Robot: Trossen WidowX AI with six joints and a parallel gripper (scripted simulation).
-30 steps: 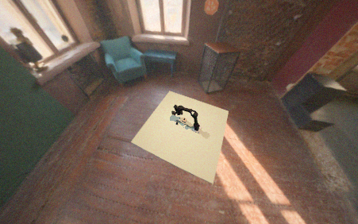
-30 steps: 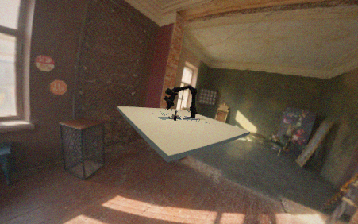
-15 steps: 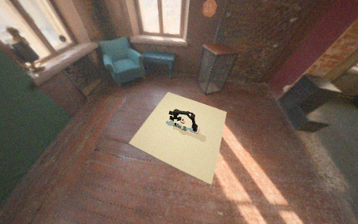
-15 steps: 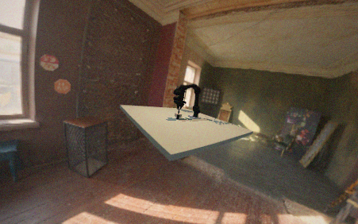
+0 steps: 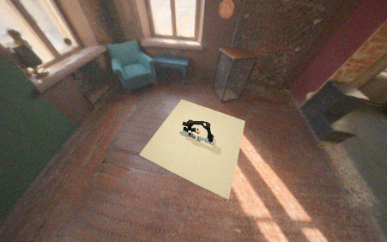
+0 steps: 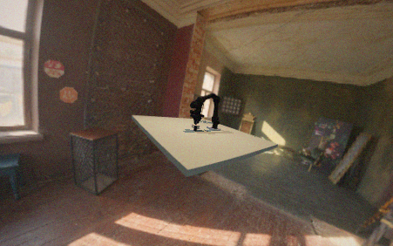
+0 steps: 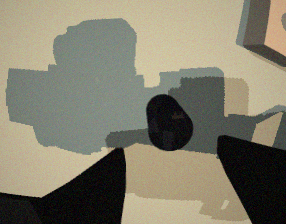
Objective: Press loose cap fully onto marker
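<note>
In the wrist view the dark marker cap (image 7: 168,123) stands on the cream table (image 7: 61,3) (image 5: 202,172) (image 6: 196,148). It is seen from above, just ahead of my fingertips and centred between them. My gripper (image 7: 172,149) (image 5: 187,128) (image 6: 194,121) is open and empty, low over the table, with one black finger on each side of the lower frame. The tan holder block (image 7: 266,20) lies at the upper right, cut off by the frame edge. Only a dark spot at that edge shows where the marker is. In the top and exterior views the cap and marker are too small to tell.
The arm's grey shadow (image 7: 87,96) spreads over the table around the cap. The arm's base (image 5: 210,138) stands near the table's middle. The table's edges are far from the gripper.
</note>
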